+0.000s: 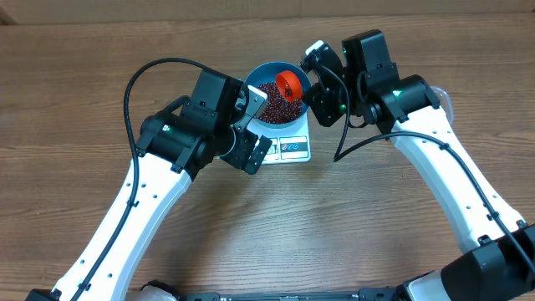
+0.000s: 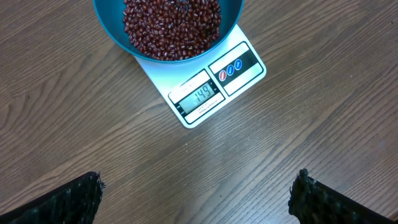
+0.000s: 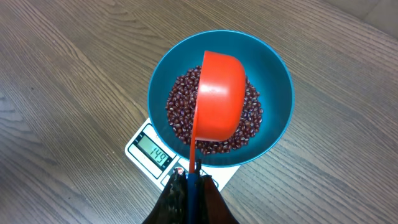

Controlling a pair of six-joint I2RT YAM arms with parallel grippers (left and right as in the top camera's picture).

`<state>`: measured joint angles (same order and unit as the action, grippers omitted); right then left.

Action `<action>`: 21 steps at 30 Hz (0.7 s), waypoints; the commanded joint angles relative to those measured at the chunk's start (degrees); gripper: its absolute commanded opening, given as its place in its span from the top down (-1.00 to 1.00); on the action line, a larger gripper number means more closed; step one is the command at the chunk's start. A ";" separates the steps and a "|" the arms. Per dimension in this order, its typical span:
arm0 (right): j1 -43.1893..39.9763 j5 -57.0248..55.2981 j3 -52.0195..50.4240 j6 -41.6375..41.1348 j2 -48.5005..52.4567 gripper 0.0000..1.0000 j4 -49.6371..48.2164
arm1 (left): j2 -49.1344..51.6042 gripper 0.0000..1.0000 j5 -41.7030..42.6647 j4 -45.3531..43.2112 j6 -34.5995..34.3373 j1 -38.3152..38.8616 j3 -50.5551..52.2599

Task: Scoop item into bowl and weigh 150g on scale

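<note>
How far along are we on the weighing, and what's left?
Done: the bowl sits on the scale with a heap of beans in it. In hand: the right gripper is shut on the handle of the scoop, which is tipped over the bowl; the display reads 149. The left gripper hangs open, empty. Left: probably just to take the scoop away and put it down.

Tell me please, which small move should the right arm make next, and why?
Probably a small move of the scoop away from the bowl, as the pouring is done. The scale shows 149 on its display, just under target. The right gripper, shut on the scoop's handle, holds it tipped over the bowl. Whether the scoop has beans left is hidden.
</note>
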<state>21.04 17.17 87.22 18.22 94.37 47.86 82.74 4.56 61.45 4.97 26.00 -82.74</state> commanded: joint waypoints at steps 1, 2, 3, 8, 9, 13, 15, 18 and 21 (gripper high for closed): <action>0.20 0.48 1.25 -0.26 0.22 0.93 -0.37 | 0.39 -0.99 0.85 -0.17 1.27 -0.07 0.37; 0.20 0.46 1.25 -0.48 0.22 0.93 -0.39 | 0.39 -0.99 0.85 -0.17 1.27 -0.07 0.37; 0.11 0.48 1.25 -0.74 0.22 0.92 -0.42 | 0.39 -1.00 0.85 -0.17 1.27 -0.07 0.37; -1.33 0.76 1.25 -3.45 0.22 0.93 -1.07 | 0.39 -0.99 0.85 -0.17 1.25 -0.07 0.37; -1.84 1.20 1.25 -3.48 0.22 0.93 -1.07 | 0.39 -0.99 0.85 -0.17 1.27 -0.07 0.37; -3.96 4.39 1.25 -3.74 0.22 0.93 -1.05 | 0.39 -0.99 0.85 -0.17 1.27 -0.07 0.37; -5.22 6.32 1.25 -3.93 0.22 0.93 -1.05 | 0.39 -0.99 0.85 -0.17 1.27 -0.07 0.37; -6.75 7.21 1.25 -4.98 0.22 0.93 -0.96 | 0.39 -0.99 0.85 -0.17 1.25 -0.07 0.37; -7.56 7.19 1.25 -5.01 0.22 0.93 -0.76 | 0.39 -0.99 0.85 -0.17 1.27 -0.07 0.37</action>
<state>14.15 22.61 87.22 14.09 94.37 47.22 82.74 4.56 61.45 4.97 26.00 -82.74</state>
